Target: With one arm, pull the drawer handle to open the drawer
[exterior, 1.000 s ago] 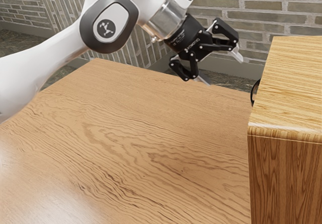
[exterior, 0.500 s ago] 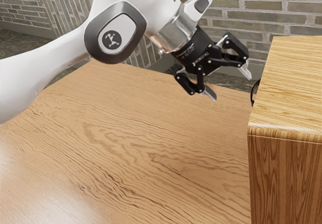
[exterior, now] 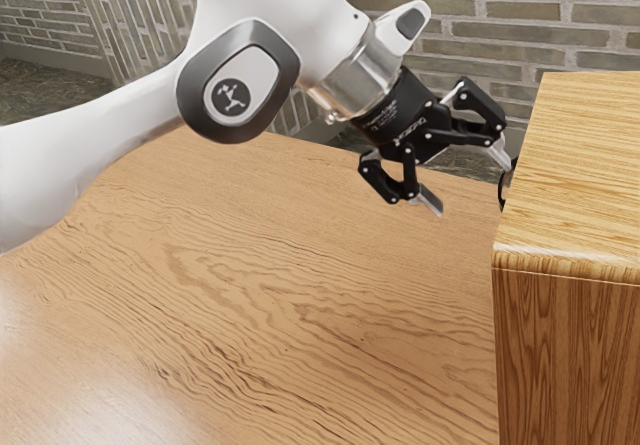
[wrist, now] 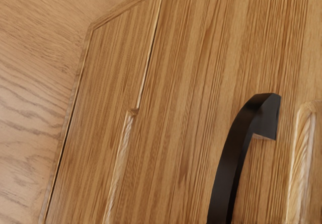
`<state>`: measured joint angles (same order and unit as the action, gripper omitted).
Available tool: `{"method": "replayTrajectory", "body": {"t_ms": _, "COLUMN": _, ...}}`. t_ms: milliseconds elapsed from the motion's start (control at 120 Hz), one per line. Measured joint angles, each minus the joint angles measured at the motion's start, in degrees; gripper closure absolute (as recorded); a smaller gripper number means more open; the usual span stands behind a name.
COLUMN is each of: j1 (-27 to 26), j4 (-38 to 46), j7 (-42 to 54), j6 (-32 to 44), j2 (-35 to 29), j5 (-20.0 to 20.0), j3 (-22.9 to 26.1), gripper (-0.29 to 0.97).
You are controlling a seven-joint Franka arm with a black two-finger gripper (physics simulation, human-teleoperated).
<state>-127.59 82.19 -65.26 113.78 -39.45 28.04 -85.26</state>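
- Gripper point(exterior: 463, 175) hangs over the table point(exterior: 250, 285), aimed at the cabinet point(exterior: 580, 165) front. Jaws are wide, with nothing between them.
- Handle point(exterior: 505, 181) is a thin black arc on the cabinet's front edge, at 3 o'clock from the gripper in the exterior view. It's near but not touching.
- In the wrist view the handle point(wrist: 241, 153) is a curved black bar standing off the drawer front point(wrist: 191, 98), ahead of my hand.
- Jaws are spread like that, I reckon, so one finger can pass each side of the bar before closing.
- Hand faces the front so the pull can run straight out, toward 9 o'clock in the exterior view.
- Drawer looks shut, with its seams flush against the neighbouring panel. The front is edge-on in the exterior view, so I can't be certain.
- Step in hand is the final approach. Next I line up on the bar, advance, close, then pull.
- Main risk is pinching the curved end instead of mid-bar, which would likely slip under load.
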Motion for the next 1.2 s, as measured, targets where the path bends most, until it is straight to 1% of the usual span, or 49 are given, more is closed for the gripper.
{"method": "replayTrajectory", "body": {"t_ms": 442, "j1": -0.63, "j4": 1.61, "j7": -0.94, "j6": 1.36, "j2": -0.04, "j5": 0.2, "j3": -2.28, "gripper": 0.03}}
{"method": "replayTrajectory", "body": {"t_ms": 733, "j1": -0.43, "j4": 1.89, "j7": -1.29, "j6": 1.46, "j2": 0.03, "j5": 0.19, "j3": -2.47, "gripper": 0.03}}
{"method": "replayTrajectory", "body": {"t_ms": 1083, "j1": 2.58, "j4": 5.04, "j7": -1.79, "j6": 1.5, "j2": 1.05, "j5": -0.07, "j3": -1.65, "gripper": 0.03}}
{"method": "replayTrajectory", "body": {"t_ms": 1200, "j1": 4.32, "j4": 5.95, "j7": -1.89, "j6": 1.57, "j2": 1.2, "j5": -0.2, "j3": -0.37, "gripper": 0.03}}
